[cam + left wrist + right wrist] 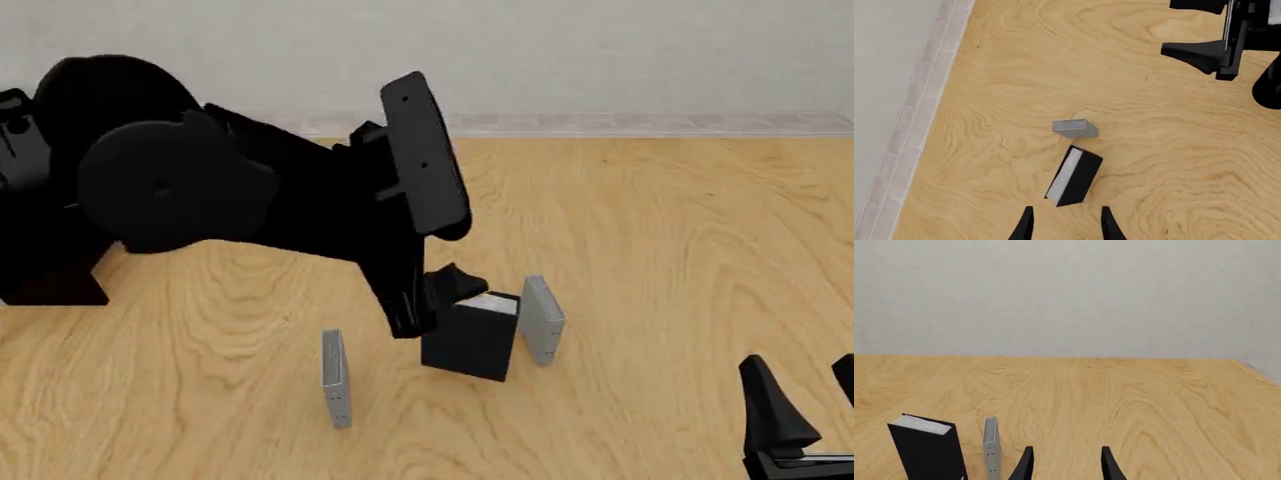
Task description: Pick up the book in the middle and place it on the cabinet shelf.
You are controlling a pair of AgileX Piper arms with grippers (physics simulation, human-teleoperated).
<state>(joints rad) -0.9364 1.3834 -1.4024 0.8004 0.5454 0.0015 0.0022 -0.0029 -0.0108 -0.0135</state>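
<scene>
Front view: thick black hardcover book with white page edge stands upright mid-tabletop on the light wooden tabletop, between two thin grey books, one just beside it, one apart. Left end effector hovers above the book, jaws wide, holding nothing. Right end effector low, well apart, jaws wide, empty.
</scene>
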